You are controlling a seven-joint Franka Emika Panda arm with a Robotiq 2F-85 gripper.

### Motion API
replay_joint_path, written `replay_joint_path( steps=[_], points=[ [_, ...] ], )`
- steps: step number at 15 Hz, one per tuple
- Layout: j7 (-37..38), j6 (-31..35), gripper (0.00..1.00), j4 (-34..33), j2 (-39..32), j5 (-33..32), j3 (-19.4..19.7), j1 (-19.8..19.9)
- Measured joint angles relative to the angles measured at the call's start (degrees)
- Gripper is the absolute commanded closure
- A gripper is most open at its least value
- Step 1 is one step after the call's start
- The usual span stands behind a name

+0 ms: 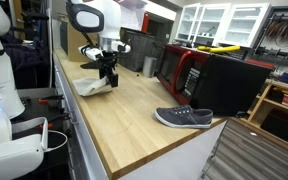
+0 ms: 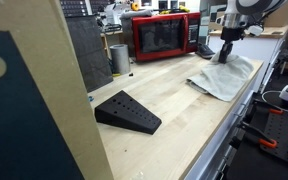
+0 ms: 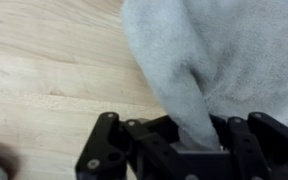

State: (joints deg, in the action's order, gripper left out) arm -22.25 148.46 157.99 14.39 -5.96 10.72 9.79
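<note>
— Grey cloth (image 3: 234, 50), is that what the pincer has?

— Yes. In the wrist view the gripper (image 3: 189, 140) is clamped on a fold of it. The fabric is drawn into a ridge that runs down between the jaws, and the rest spreads away to the right over the wooden counter (image 3: 44, 60).

— Where does the cloth lie on that counter?

— In an exterior view the cloth (image 1: 92, 86) sits at the far left of the counter (image 1: 134, 115), close to its left edge, and the gripper (image 1: 108, 72) comes down on its far right part. In an exterior view the cloth (image 2: 224, 78) shows at the far right, near the counter's right edge, with the gripper (image 2: 225, 52) upright over its far end.

— Anything close to it?

— Nothing touches it. A grey shoe (image 1: 184, 118) lies near and to the right, well apart from the cloth. A red microwave (image 2: 162, 35) stands at the far side, left of the gripper, with a metal cup (image 2: 120, 58) just left of it.

— And the dark thing in the foreground?

— A black wedge-shaped object (image 2: 127, 112), near and left, well apart from the cloth. I cannot tell what it is.
</note>
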Motion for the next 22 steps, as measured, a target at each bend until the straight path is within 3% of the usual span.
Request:
replay_joint_path(
  steps=[5,9,14,18,22],
  points=[
    [4.58,-0.62,1.00,0.11,4.36,-5.11,-1.91,0.30],
    [9.99,-3.83,1.00,0.52,8.90,-7.63,-8.48,-1.53],
    [17.53,-8.76,1.00,0.78,11.65,-9.30,-17.41,-7.14],
    [20.77,-11.03,1.00,0.78,11.76,-9.77,-21.29,-10.66],
    [23.75,-12.86,1.00,0.77,11.77,-13.09,-23.65,-11.67]
  ],
)
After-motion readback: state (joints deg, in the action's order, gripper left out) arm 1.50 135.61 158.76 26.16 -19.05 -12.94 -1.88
